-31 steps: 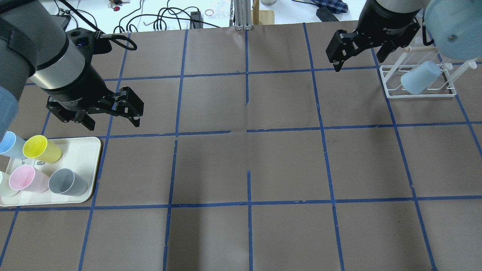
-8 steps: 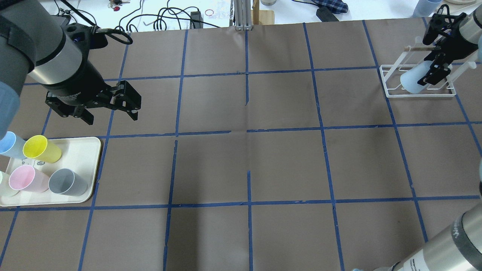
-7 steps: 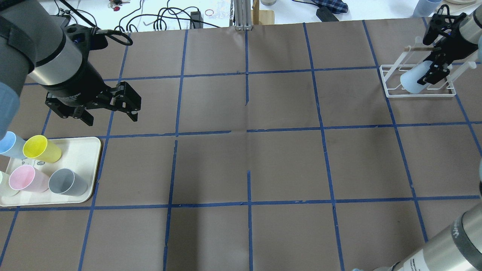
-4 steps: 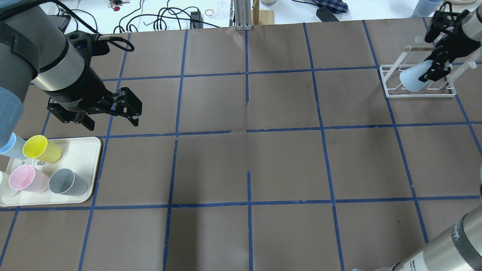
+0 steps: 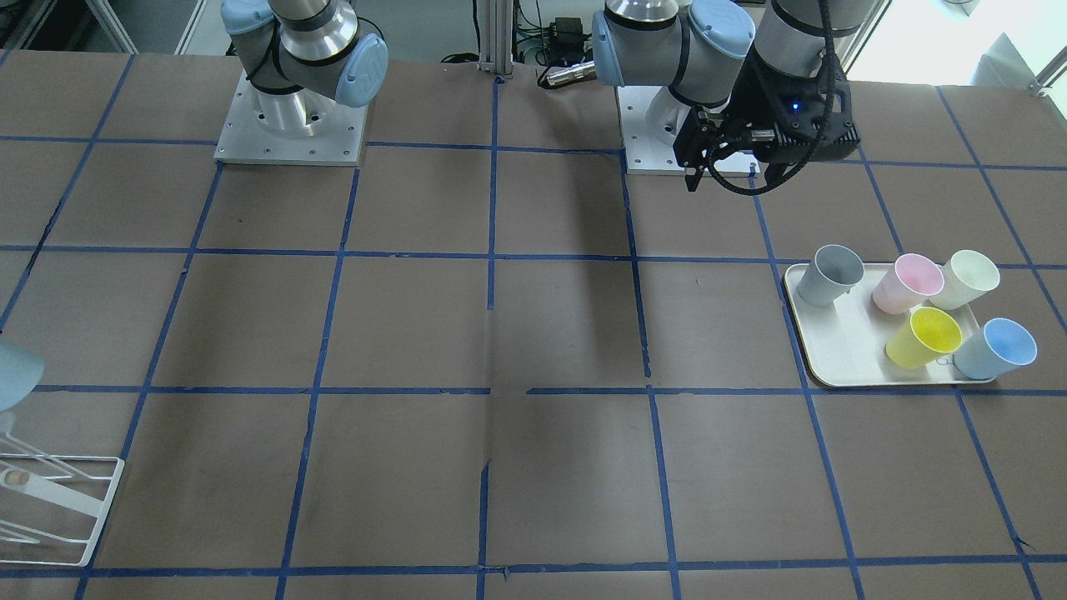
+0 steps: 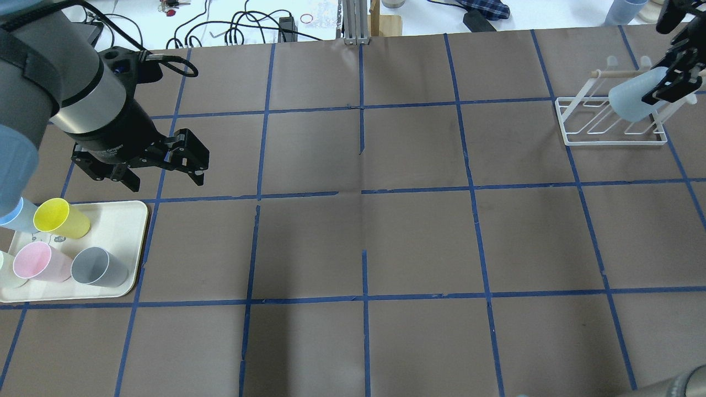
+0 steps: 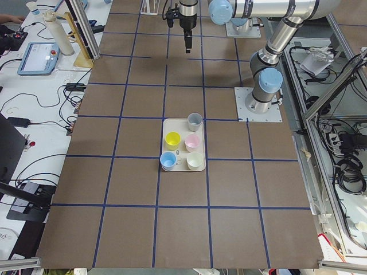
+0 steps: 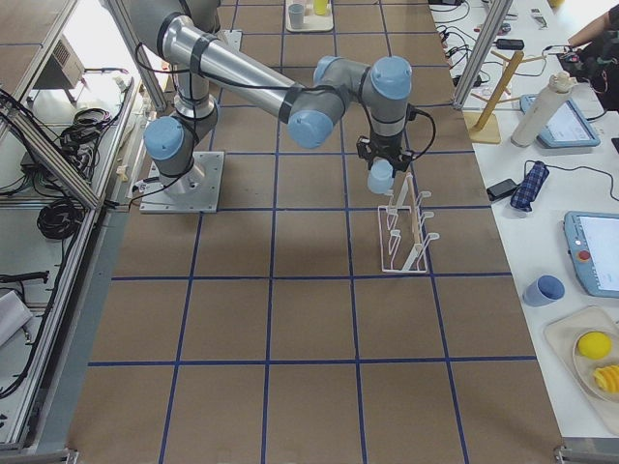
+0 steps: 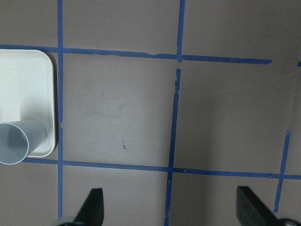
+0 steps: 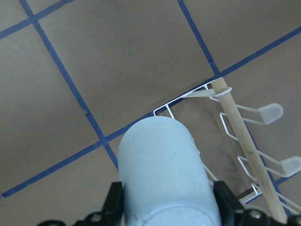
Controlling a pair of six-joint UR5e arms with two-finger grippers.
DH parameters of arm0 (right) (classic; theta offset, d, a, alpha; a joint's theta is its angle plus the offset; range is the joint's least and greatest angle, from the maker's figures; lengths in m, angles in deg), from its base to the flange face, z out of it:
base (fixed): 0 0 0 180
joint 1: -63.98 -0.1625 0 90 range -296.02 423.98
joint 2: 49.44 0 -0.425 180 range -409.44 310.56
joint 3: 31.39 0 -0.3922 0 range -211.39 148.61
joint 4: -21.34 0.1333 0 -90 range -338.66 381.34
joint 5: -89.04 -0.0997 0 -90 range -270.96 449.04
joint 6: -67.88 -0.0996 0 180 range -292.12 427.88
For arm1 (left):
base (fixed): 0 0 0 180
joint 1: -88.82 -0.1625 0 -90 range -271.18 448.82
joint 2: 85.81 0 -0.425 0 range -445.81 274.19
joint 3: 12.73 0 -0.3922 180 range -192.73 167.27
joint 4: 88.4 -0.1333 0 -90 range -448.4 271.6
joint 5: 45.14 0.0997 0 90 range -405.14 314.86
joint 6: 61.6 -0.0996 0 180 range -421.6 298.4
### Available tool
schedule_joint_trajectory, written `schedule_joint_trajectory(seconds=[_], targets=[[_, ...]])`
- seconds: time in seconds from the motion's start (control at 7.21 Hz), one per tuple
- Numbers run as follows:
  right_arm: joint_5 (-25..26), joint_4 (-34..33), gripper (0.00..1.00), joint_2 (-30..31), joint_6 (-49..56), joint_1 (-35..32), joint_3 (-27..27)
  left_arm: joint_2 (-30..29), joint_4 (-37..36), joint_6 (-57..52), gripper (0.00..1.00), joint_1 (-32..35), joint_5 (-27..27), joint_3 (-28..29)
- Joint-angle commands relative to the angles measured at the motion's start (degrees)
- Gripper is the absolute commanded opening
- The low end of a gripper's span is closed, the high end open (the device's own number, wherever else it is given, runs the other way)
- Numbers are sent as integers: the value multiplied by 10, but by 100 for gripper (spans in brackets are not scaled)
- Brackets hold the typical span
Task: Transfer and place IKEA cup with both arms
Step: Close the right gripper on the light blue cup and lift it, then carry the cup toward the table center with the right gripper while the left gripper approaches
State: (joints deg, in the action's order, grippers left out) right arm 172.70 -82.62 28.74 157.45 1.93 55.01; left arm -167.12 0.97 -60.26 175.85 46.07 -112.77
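**Blue cup held over the rack, right side**

Table (image 6: 419,237) — brown paper with a blue tape grid. A white bench lies beyond its far edge, with loose cables (image 6: 242,25) on it. Right gripper (image 10: 169,201) clamped on the blue cup (image 6: 633,100), one finger on each side. The cup is tilted, in the air over the white wire rack (image 6: 612,141). Left gripper (image 6: 162,177) spread wide with nothing between its fingers, above the table near the tray (image 6: 124,226). Hard to see — the right gripper is cut by the overhead frame's edge. The second blue cup (image 6: 14,215) is half behind the left arm, and the cream cup (image 6: 6,273) is clipped at the edge.
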Motion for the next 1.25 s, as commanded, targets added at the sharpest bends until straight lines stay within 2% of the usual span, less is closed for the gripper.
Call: schedule_joint_trajectory(seconds=[0.0, 0.14, 0.42, 0.55, 0.83, 1.11], targets=[[-8, 63, 46, 51, -33, -1, 7, -9, -11, -3, 100, -11, -21, 11], [-43, 88, 46, 50, -51, -1, 7, -7, -12, -18, 100, -13, -83, 14], [-167, 147, 46, 44, -152, -6, 10, -8, -12, -20, 100, -13, -192, 15], [-211, 172, 46, 41, -205, -8, 22, -9, -12, -20, 100, -15, -249, 14], [-249, 176, 46, 43, -281, -24, 50, -9, -9, -20, 100, -61, -433, 1], [-294, 244, 46, 36, -352, -25, 58, -10, -3, -21, 100, -92, -525, -15]])
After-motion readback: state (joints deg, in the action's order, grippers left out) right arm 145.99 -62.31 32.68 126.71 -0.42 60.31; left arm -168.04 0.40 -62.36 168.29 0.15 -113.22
